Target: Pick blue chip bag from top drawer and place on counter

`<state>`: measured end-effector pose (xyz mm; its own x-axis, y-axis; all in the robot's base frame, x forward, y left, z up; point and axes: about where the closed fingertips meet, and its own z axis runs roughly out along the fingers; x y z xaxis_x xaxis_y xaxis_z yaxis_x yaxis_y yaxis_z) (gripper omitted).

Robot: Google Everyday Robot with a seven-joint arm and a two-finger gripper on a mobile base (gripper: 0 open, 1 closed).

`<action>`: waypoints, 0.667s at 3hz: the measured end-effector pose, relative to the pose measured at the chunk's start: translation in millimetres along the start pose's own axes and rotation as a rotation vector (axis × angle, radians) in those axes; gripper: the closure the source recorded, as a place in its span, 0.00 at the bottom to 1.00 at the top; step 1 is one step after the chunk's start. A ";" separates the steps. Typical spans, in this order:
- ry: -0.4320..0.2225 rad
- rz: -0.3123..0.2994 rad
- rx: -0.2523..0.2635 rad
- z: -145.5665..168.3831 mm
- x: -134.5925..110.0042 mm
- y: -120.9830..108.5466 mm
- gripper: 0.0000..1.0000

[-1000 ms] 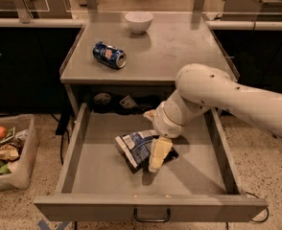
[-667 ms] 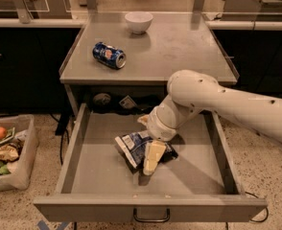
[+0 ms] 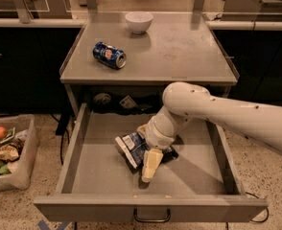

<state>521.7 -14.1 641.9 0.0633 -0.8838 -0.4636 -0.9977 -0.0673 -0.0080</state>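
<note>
Shifted slightly left and toward the front of the top drawer (image 3: 98, 176) since a second ago: gripper (image 3: 149, 166) now down over the middle of the blue chip bag (image 3: 130, 147), which lies crumpled mid-floor in the drawer. The gripper has not yet closed on the bag. Bag not lifted, counter (image 3: 179, 51) still to reach; grasp step judged in progress.

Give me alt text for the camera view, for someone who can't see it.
A white robot arm reaches into the open top drawer, its gripper down at the blue chip bag lying on the drawer floor. On the counter behind sit a tipped blue soda can and a white bowl.
</note>
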 end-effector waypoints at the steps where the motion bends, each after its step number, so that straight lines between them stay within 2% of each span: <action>1: 0.023 0.049 -0.002 12.3 24.3 9.1 0.00; 2: 0.023 0.049 -0.002 12.6 24.2 9.4 0.00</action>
<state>513.5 -30.3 619.5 0.0149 -0.8964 -0.4430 -0.9996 -0.0246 0.0162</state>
